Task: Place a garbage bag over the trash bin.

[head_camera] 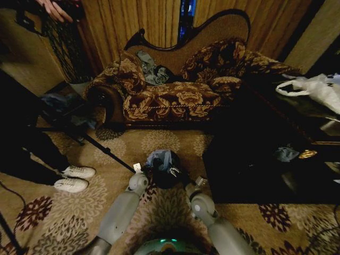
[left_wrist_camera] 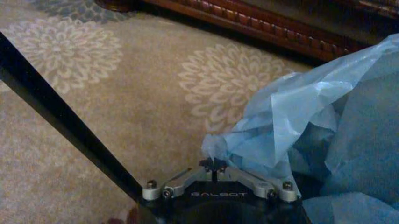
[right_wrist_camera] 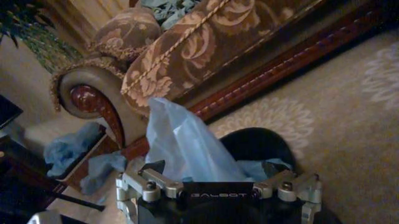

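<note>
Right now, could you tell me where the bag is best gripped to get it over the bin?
Grip the bag by its loose open edge, one gripper per side, coming from above; the film stands bunched over the bin, so its rim edges are free. The left gripper already pinches one fold.

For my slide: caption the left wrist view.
Left gripper shut on the light blue garbage bag above floral carpet.
</note>
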